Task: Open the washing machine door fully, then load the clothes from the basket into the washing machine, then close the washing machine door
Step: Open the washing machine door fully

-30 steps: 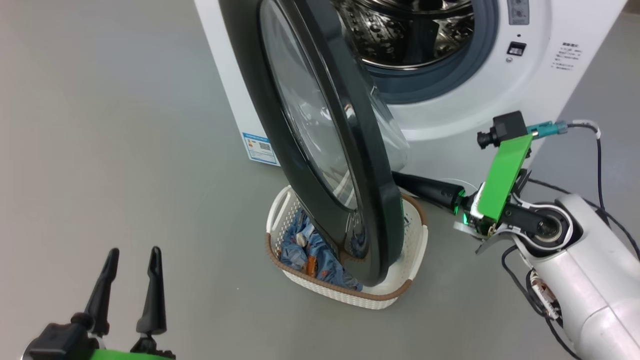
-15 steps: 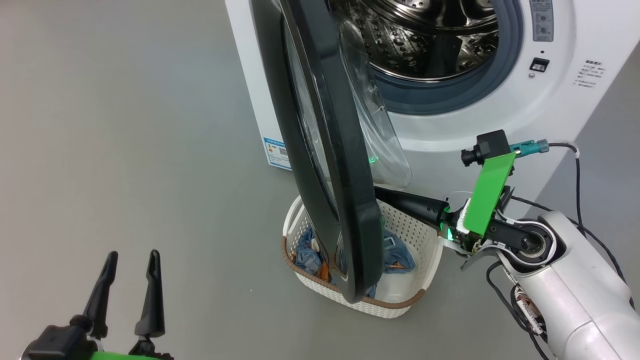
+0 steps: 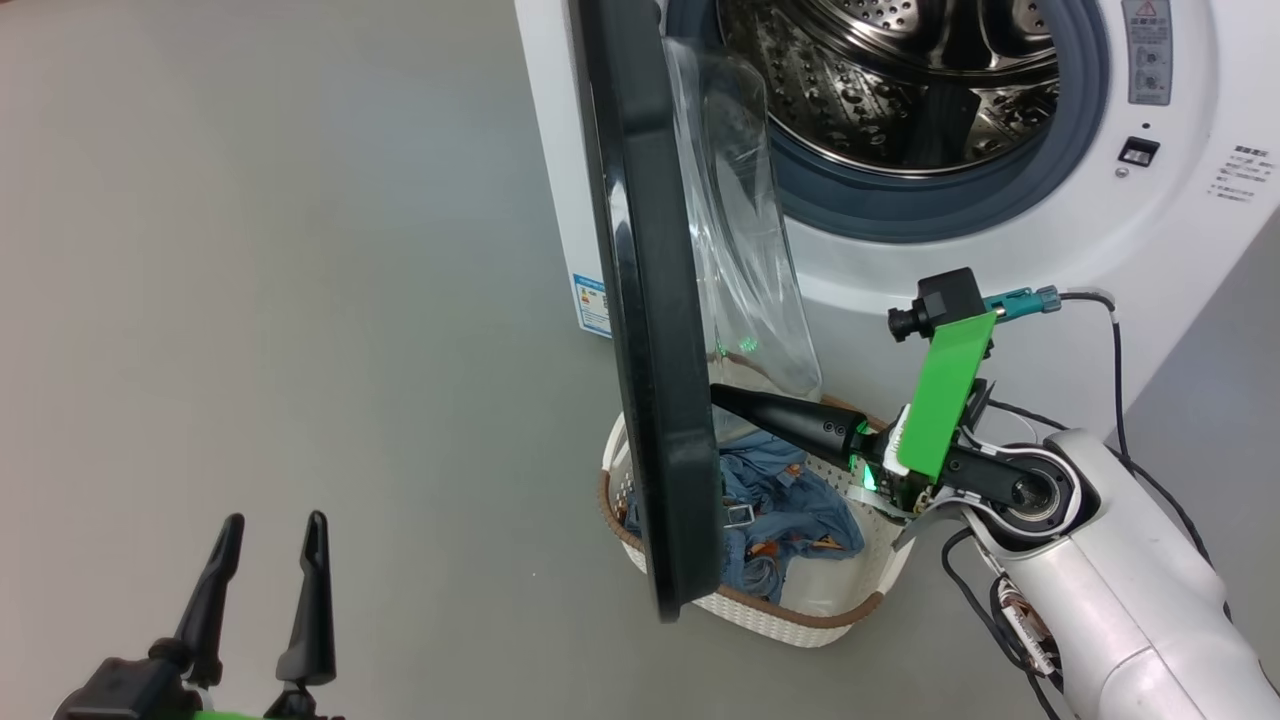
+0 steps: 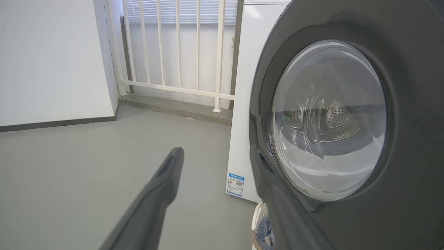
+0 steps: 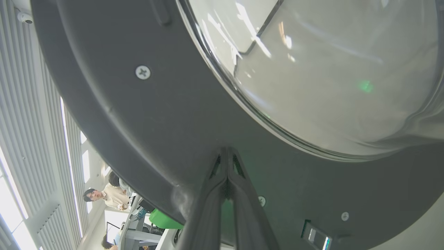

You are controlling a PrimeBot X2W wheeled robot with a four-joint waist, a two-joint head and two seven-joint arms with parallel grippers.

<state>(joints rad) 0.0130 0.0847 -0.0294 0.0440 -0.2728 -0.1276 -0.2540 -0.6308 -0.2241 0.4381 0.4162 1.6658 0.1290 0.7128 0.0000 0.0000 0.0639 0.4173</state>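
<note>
right claw (image 3: 722, 396), tips together, touches the washing machine door (image 3: 640, 300) straight ahead of it; left claw (image 3: 274, 522), tips apart, hangs farther off.

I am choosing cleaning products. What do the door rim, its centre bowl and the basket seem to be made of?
Door rim: probably plastic, glossy black, with highlights.
Centre bowl: clear glass or plastic, see-through, reflective.
Basket: likely cream plastic, perforated walls, brown woven-look rim.

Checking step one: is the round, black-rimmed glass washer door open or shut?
Open: the black-rimmed glass door stands swung out from the white washing machine, baring its steel drum. Fully open? Cannot tell.
</note>
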